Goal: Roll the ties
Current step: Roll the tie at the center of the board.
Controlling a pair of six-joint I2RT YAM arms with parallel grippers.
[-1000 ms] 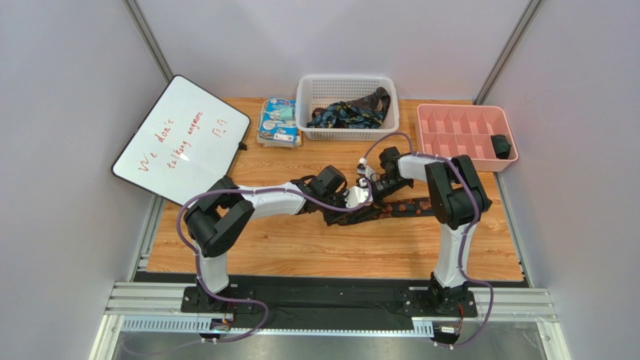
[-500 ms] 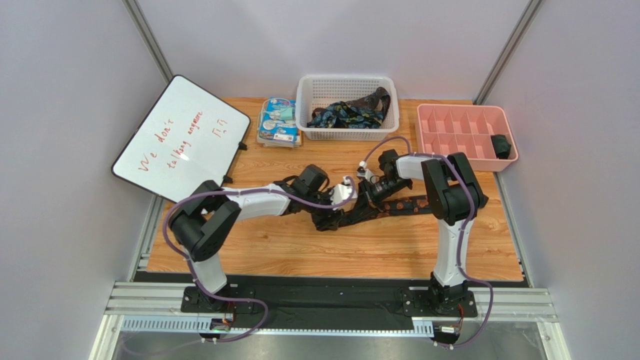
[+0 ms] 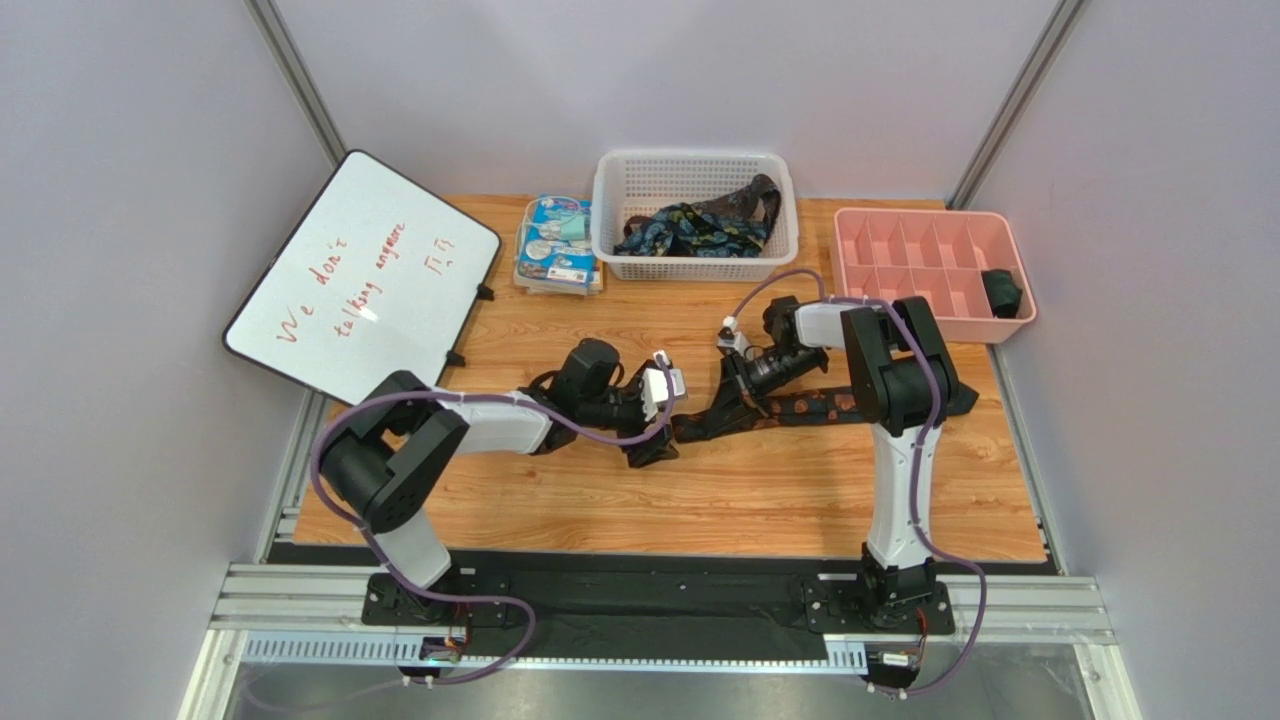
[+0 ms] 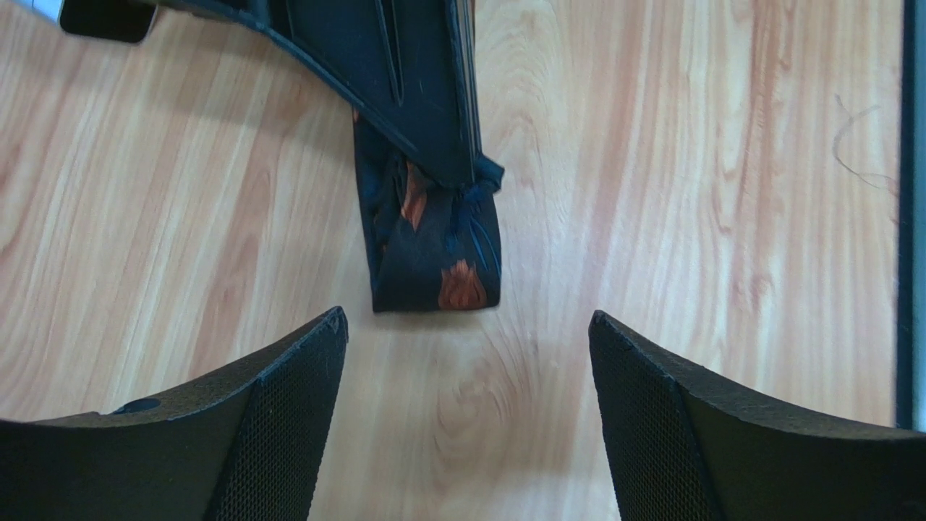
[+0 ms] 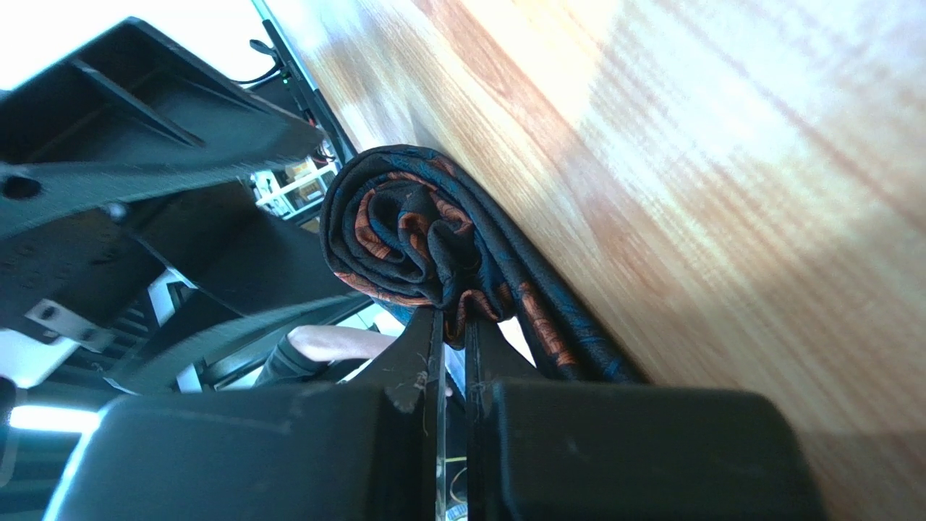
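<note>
My right claw (image 5: 451, 331) is pinching a partly rolled navy-and-orange fabric necktie (image 5: 397, 233); my left claw (image 4: 467, 364) is hanging open, empty. More ties (image 3: 699, 228) are lying in a white plastic basket (image 3: 607, 203).

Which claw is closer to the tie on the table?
Right. The right gripper is shut on the tie at its rolled end; the left gripper is open, just short of it.

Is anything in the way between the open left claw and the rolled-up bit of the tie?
No. Only bare table lies between the open left gripper and the rolled end of the tie. The right gripper is shut on that roll from its far side, not in the gap.
</note>
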